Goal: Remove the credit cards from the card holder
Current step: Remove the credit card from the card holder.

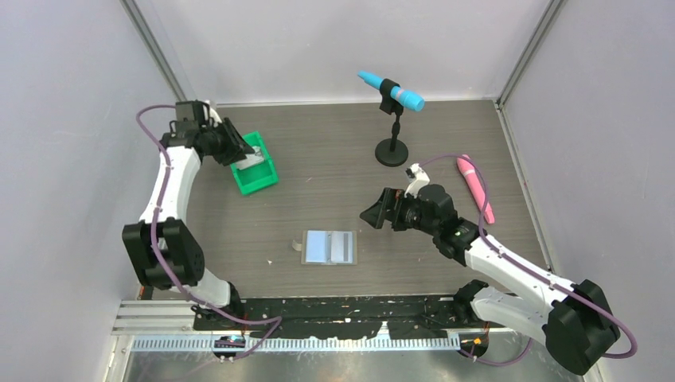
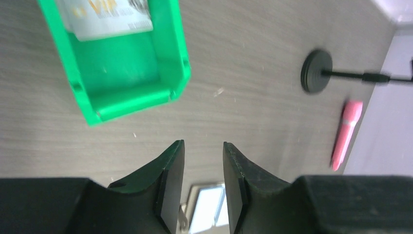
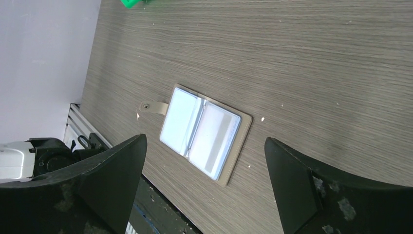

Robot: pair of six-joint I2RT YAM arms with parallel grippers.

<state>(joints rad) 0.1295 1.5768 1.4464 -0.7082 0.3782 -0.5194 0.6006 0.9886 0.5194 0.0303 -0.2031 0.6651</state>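
Gaping wide, the right claw (image 3: 204,140) is hovering over the pale-walled grey wood-grain counter (image 1: 334,175), the left claw (image 2: 203,145) hanging narrowly parted, empty.

Glossy plastic bin (image 2: 174,45) — matt woodgrain table (image 3: 316,73) — card holder (image 3: 202,134) w/ shiny pockets.

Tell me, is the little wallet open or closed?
Open. The card holder lies spread flat on the table, with both pale blue inside pages facing up.
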